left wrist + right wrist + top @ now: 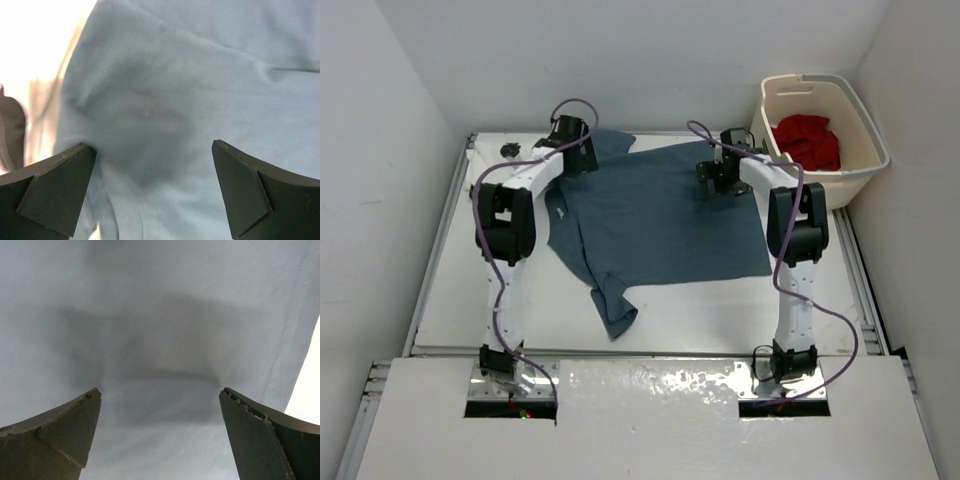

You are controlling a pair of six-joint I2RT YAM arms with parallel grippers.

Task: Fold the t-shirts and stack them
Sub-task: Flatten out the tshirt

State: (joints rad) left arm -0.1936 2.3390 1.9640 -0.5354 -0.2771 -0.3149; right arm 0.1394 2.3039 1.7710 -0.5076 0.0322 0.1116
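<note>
Shirt [660,220] under left gripper [151,150], right gripper [160,390], both wide — red shirt [808,140] only overhead.

Two slender white robot arms: the left arm [506,225] and right arm [798,228] each carry bulky black joint housings and a looping purple cable [500,312]. The left gripper [155,192] and right gripper [160,435] have matte black, wedge-shaped fingers [55,192].
</note>
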